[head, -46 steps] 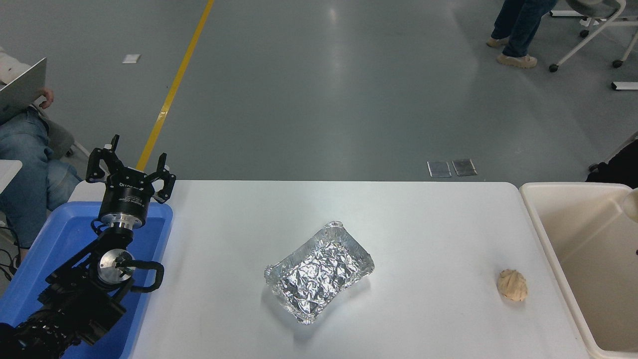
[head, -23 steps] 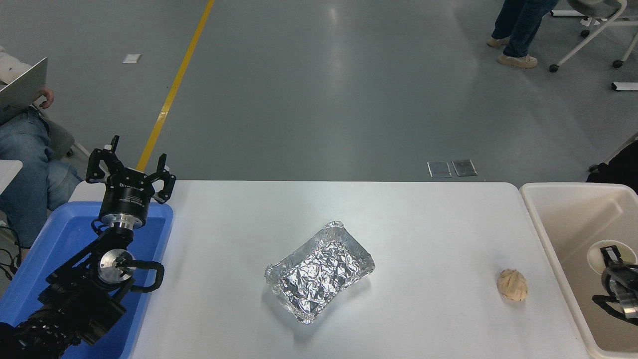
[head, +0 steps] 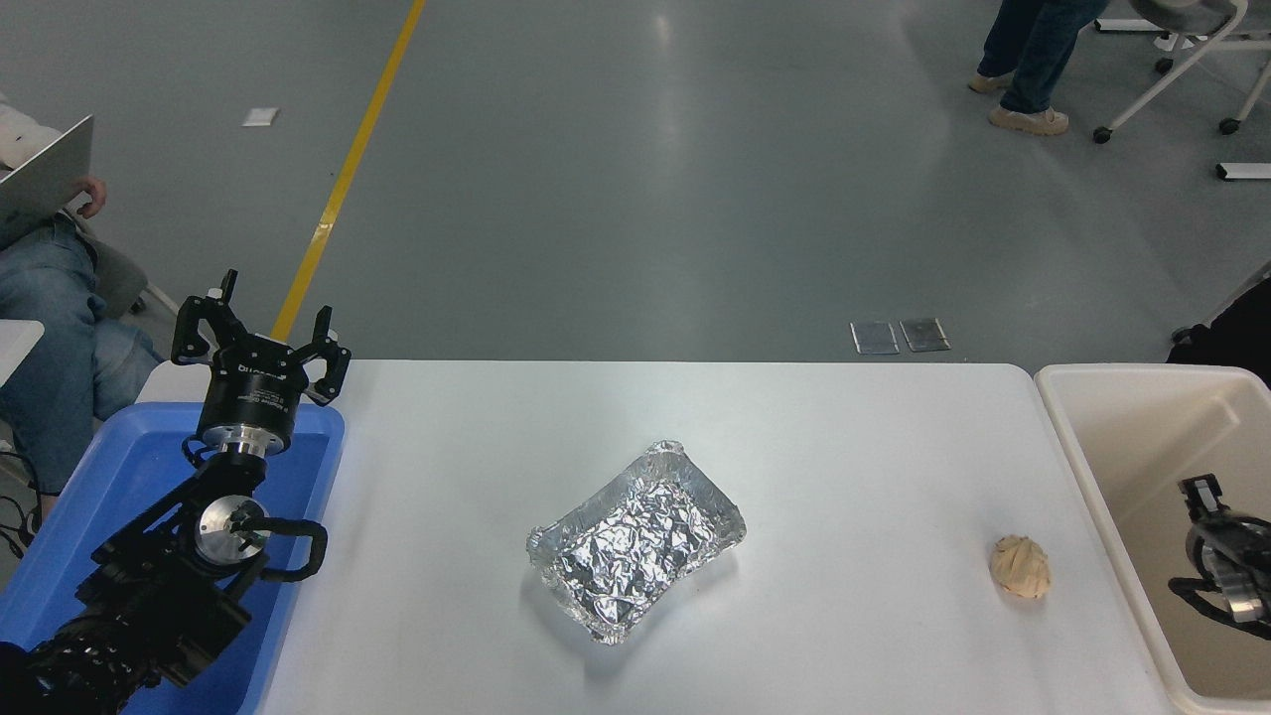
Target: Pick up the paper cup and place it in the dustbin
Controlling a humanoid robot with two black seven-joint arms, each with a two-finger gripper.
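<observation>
The cream-beige dustbin (head: 1102, 467) stands off the table's right end. Only part of my right gripper (head: 1219, 541) shows, at the picture's right edge, over the inside of the dustbin. I cannot tell whether it is open or shut. The paper cup does not show anywhere; it is hidden or out of view. My left gripper (head: 260, 323) is parked at the far left above the blue tub, open and empty.
A crinkled silver foil tray (head: 635, 541) lies mid-table. A crumpled tan paper ball (head: 1020, 567) lies near the table's right edge, close to the dustbin. A blue plastic tub (head: 109, 477) stands at the left. A seated person is at far left, another person's legs at top right.
Half a second ago a white cup showed beside my right gripper inside the dustbin; now the cup is gone from sight and the gripper has shifted slightly. The left arm has not moved.
</observation>
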